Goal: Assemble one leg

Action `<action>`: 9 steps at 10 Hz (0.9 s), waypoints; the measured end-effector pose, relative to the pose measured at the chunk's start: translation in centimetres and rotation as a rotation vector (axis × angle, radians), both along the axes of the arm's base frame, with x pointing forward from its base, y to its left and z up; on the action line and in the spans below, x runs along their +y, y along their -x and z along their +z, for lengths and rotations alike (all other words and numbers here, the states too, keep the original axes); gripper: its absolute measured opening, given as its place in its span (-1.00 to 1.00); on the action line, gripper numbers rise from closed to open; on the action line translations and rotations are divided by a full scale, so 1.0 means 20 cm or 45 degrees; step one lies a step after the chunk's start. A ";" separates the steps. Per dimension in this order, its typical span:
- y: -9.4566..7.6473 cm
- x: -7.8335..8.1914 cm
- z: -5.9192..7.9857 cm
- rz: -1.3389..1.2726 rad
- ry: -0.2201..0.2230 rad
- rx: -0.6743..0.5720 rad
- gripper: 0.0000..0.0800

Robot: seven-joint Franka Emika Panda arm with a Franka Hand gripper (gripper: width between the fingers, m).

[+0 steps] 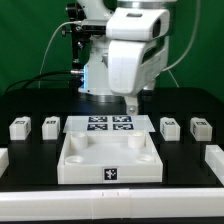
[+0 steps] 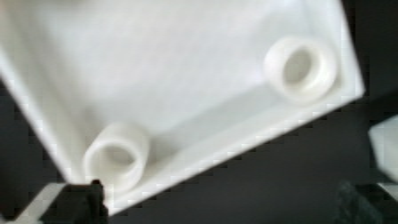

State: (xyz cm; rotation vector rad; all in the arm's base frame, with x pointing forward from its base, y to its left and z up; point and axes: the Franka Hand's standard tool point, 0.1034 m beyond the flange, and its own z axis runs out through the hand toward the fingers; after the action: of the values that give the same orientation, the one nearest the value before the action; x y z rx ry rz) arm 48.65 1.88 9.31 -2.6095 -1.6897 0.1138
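Four small white legs with marker tags lie on the black table, two at the exterior view's left (image 1: 20, 127) (image 1: 50, 126) and two at its right (image 1: 170, 127) (image 1: 199, 128). The large white slab with round sockets (image 1: 110, 160) lies in the middle front. My gripper (image 1: 133, 112) hangs over the slab's far right part, apart from every leg. In the wrist view the gripper (image 2: 222, 212) is open and empty, with the slab (image 2: 178, 80) and two of its sockets (image 2: 299, 68) (image 2: 119, 155) below it. A leg shows partly at the right edge of the wrist view.
The marker board (image 1: 100, 125) lies flat just behind the slab. White bars stand at the front left (image 1: 4, 160) and front right (image 1: 213, 160) of the table. The arm's base and cables stand at the back, in front of a green backdrop.
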 end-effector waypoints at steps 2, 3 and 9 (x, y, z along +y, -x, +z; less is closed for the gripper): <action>0.02 -0.02 -0.01 -0.015 0.001 -0.001 0.63; 0.02 -0.02 -0.01 -0.016 0.001 0.000 0.63; 0.15 -0.04 -0.10 0.377 0.002 0.022 0.63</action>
State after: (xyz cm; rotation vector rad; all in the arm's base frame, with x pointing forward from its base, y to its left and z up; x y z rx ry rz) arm 45.58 1.02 7.30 -2.3329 -2.0583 0.1435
